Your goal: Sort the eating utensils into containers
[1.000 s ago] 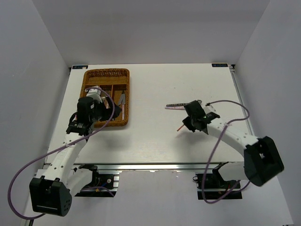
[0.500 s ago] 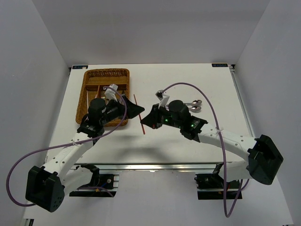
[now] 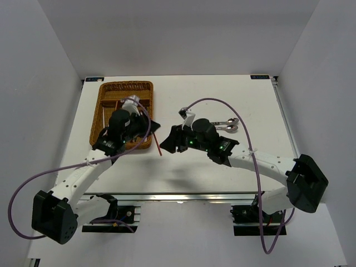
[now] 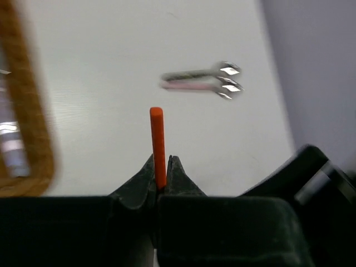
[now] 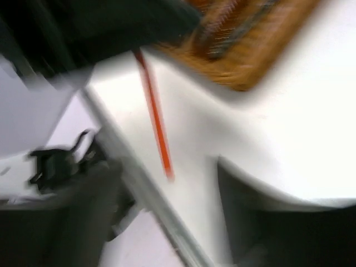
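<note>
Red chopstick [image 4: 157,142], pinched by left claw [image 4: 161,165]

I can read no text, number or brand in any of my views. On the far edge of the table [image 3: 222,100] a small dark tag [image 3: 93,79] sits well beyond and outward of my left claw [image 3: 157,128]. A second tag [image 3: 260,77] sits well beyond and outward of my right claw [image 3: 167,139]. The print on both is too small to make out.
</note>
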Robot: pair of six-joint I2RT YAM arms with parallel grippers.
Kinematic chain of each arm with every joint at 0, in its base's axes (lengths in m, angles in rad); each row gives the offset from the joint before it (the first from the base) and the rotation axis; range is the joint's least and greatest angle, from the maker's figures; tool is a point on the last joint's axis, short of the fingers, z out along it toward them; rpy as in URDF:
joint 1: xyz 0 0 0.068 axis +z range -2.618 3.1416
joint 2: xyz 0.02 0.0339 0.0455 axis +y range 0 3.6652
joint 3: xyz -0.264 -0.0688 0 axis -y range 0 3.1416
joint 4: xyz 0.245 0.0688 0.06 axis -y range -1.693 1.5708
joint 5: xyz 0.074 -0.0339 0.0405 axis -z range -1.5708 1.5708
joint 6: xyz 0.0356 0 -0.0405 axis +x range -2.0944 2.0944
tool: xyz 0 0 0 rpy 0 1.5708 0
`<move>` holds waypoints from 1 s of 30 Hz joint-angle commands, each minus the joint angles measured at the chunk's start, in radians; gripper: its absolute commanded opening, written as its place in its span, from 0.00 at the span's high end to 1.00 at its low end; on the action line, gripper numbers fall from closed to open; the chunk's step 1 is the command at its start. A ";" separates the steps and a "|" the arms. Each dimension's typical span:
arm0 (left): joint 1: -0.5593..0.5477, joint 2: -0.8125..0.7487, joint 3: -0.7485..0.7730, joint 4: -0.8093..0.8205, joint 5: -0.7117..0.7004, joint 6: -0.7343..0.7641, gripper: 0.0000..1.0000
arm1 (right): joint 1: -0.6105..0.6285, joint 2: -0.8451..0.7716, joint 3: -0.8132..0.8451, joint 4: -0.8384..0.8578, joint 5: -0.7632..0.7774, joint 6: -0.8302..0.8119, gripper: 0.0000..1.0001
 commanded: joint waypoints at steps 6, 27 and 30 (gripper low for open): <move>0.170 0.371 0.565 -0.582 -0.960 0.428 1.00 | -0.118 -0.130 -0.016 -0.253 0.246 0.035 0.14; 0.340 0.778 0.659 -0.352 -1.172 0.619 0.80 | -0.290 -0.377 -0.078 -0.396 0.169 -0.174 0.11; 0.340 0.779 0.636 -0.344 -1.153 0.613 0.51 | -0.307 -0.376 -0.075 -0.396 0.163 -0.171 0.11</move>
